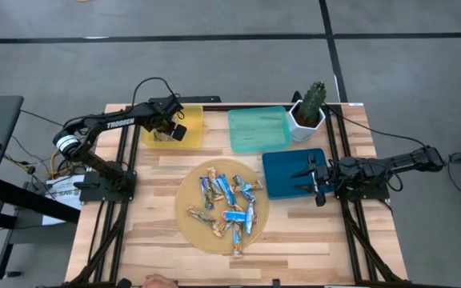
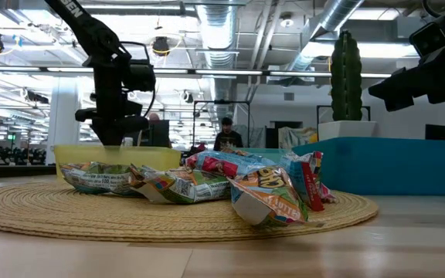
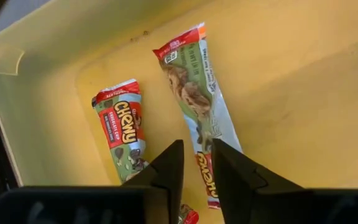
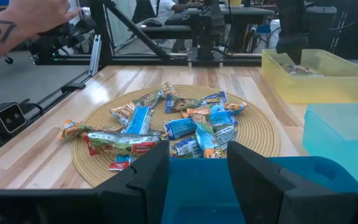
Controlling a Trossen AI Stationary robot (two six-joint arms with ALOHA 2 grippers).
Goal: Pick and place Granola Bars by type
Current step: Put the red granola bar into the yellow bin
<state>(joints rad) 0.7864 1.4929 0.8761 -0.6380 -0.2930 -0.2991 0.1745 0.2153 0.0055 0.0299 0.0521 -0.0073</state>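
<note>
Several granola bars (image 1: 224,206), some blue-and-white and others orange or green-and-red, lie heaped on a round woven mat (image 1: 186,228); the low view shows the heap (image 2: 207,181) too. Two green-and-red bars, a short one (image 3: 120,127) and a longer one (image 3: 194,99), lie flat on the floor of the yellow tray (image 1: 192,120). My left gripper (image 3: 197,146) hovers over that tray (image 1: 170,128), its fingers slightly apart above the longer bar. My right gripper (image 4: 197,152) is open and empty over the dark blue tray (image 1: 282,172), facing the heap.
A pale teal tray (image 1: 258,128) sits between the yellow and blue trays. A cactus in a white pot (image 1: 309,108) stands at the table's far right. A person's tattooed hand (image 4: 17,25) shows beyond the table's near left side.
</note>
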